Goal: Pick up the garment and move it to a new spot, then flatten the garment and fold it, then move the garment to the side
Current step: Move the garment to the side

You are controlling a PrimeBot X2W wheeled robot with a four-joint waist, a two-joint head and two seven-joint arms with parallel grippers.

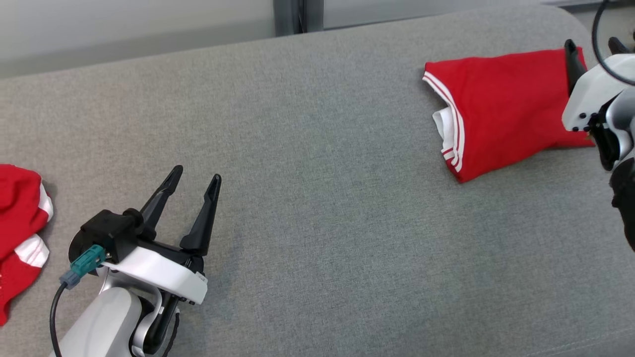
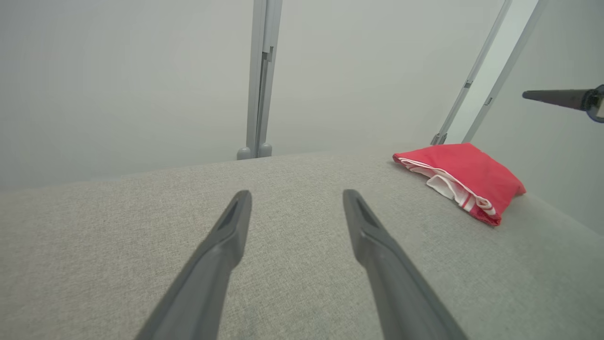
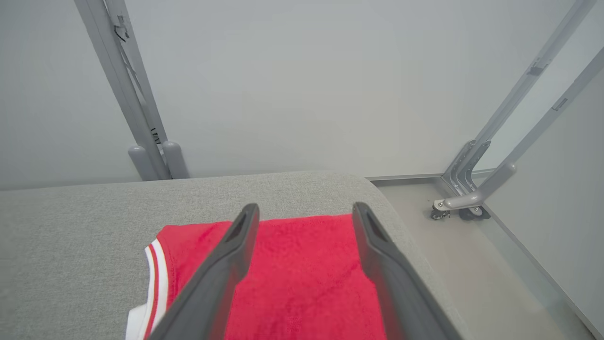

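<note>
The garment [image 1: 501,109] is red with white-striped trim and lies folded near the far right corner of the grey padded table [image 1: 322,208]. My right gripper [image 1: 595,49] hovers over the garment's right end, open, with nothing between its fingers. Looking along those fingers, my right gripper [image 3: 306,208] stands spread above the red cloth [image 3: 302,264]. My left gripper [image 1: 196,174] is open and empty at the near left, well away from the garment. From the left wrist, my left gripper [image 2: 297,194] points across bare table and the garment [image 2: 465,179] lies off to the right.
A second, crumpled red and white garment [image 1: 20,223] lies at the table's left edge. The table's rounded right corner [image 3: 377,189] drops to the floor, where a metal frame with a caster [image 3: 453,212] stands. A grey post [image 2: 259,80] rises behind the table's far edge.
</note>
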